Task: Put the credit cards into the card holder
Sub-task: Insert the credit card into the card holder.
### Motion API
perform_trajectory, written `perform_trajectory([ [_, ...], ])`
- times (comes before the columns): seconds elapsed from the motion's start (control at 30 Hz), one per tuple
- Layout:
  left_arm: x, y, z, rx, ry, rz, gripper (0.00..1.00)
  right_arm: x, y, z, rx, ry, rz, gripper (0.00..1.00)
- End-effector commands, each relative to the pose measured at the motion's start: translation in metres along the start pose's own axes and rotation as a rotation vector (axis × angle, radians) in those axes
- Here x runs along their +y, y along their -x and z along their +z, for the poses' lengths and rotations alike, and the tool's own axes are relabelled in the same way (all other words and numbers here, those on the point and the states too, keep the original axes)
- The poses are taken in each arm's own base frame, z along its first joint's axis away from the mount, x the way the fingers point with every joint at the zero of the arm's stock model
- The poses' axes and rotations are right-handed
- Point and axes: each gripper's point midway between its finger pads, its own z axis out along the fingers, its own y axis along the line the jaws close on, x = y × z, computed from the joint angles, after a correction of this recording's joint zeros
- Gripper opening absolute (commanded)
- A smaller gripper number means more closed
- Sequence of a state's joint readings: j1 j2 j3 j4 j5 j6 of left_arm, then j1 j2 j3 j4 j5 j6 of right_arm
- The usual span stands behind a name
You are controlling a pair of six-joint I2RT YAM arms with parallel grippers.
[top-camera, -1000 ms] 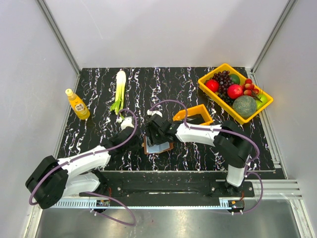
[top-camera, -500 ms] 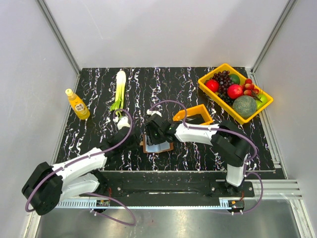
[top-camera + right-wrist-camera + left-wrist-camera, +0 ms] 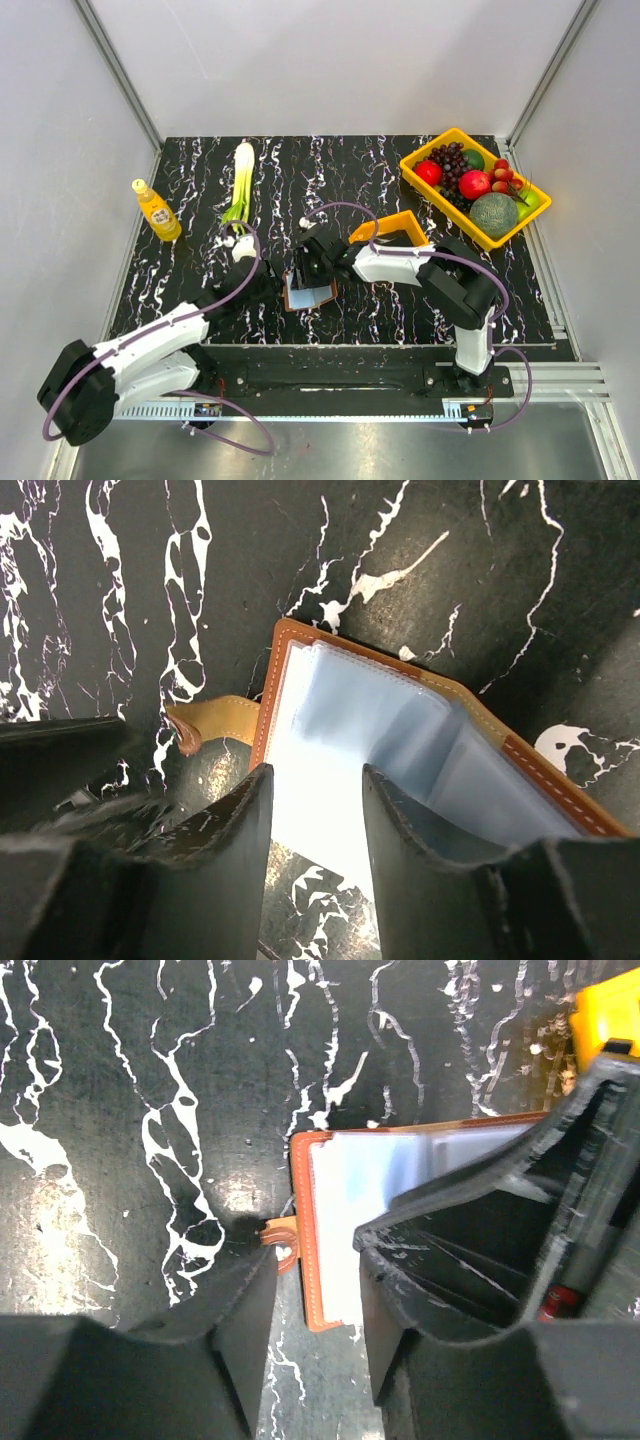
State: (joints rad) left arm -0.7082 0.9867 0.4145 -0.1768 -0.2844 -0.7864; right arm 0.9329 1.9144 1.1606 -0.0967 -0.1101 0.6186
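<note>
**Both tools meet at the open card holder**

The black marble table (image 3: pixel 200 270) carries everything. The biggest thing on it is the yellow fruit tray (image 3: pixel 456 132), which stands well apart from the right tool (image 3: pixel 316 772), away to its right and toward the far corner. The leek (image 3: pixel 241 178) lies beyond the left tool (image 3: pixel 315 1255), toward the far edge. The small orange bin (image 3: pixel 395 216) stands near the right tool, on its right side, close beside that arm. The yellow bottle (image 3: pixel 157 212) stands upright, well apart from the left tool on its left.

The card holder (image 3: pixel 305 1260) lies opened on the table between the two tools, and both are right at it. A pale blue card (image 3: pixel 330 720) sits inside it, in the clear pockets.

The left tool is released. Its jaws stand apart, with the brown stitched edge of the card holder lying in the gap. The small tan strap (image 3: pixel 280 1235) of the card holder touches its left fingertip.

The jaws of the right tool also stand apart, directly over the card holder, and the pale card fills the gap between them. I cannot tell whether they pinch the card or only stand beside it.
</note>
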Motion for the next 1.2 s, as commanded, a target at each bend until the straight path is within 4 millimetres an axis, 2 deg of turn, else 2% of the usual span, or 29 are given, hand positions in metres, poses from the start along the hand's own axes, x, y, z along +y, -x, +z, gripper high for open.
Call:
perform_trajectory([
  [0.0,-0.016,0.029,-0.016,-0.107,-0.083,-0.020,0.50,-0.010,-0.006,0.009,0.029,-0.019,0.069,0.42],
  [0.1,-0.023,0.036,-0.023,-0.128,-0.125,-0.001,0.53,-0.016,-0.004,0.009,0.017,-0.042,0.087,0.35],
  [0.17,-0.037,0.034,-0.026,-0.112,-0.192,0.023,0.50,-0.019,-0.002,0.010,0.010,-0.057,0.093,0.35],
  [0.3,-0.061,0.021,-0.024,-0.086,-0.296,0.066,0.37,-0.025,0.000,0.009,0.002,-0.085,0.098,0.30],
  [0.4,-0.075,0.007,-0.016,-0.048,-0.344,0.084,0.25,-0.029,0.003,0.007,-0.012,-0.101,0.097,0.15],
  [0.43,-0.079,0.002,-0.013,-0.036,-0.356,0.084,0.21,-0.029,0.004,0.006,-0.018,-0.106,0.097,0.13],
  [0.53,-0.088,-0.010,-0.007,-0.009,-0.374,0.075,0.11,-0.033,0.008,0.003,-0.032,-0.128,0.097,0.11],
  [0.67,-0.085,-0.020,0.003,0.017,-0.334,0.064,0.04,-0.039,0.013,0.000,-0.054,-0.158,0.094,0.11],
  [0.73,-0.086,-0.026,0.005,0.021,-0.331,0.074,0.05,-0.040,0.014,-0.001,-0.055,-0.161,0.091,0.11],
  [0.9,-0.090,-0.040,0.012,0.051,-0.309,0.096,0.17,-0.042,0.018,-0.003,-0.066,-0.170,0.085,0.13],
  [0.93,-0.086,-0.042,0.015,0.049,-0.272,0.093,0.21,-0.042,0.018,-0.004,-0.064,-0.170,0.085,0.15],
  [1.07,-0.065,-0.054,0.029,0.059,-0.141,0.089,0.26,-0.042,0.023,-0.007,-0.076,-0.168,0.085,0.18],
  [1.13,-0.055,-0.058,0.034,0.064,-0.087,0.091,0.34,-0.040,0.026,-0.009,-0.084,-0.163,0.082,0.20],
  [1.17,-0.052,-0.060,0.037,0.067,-0.069,0.092,0.34,-0.040,0.027,-0.009,-0.084,-0.162,0.078,0.22],
])
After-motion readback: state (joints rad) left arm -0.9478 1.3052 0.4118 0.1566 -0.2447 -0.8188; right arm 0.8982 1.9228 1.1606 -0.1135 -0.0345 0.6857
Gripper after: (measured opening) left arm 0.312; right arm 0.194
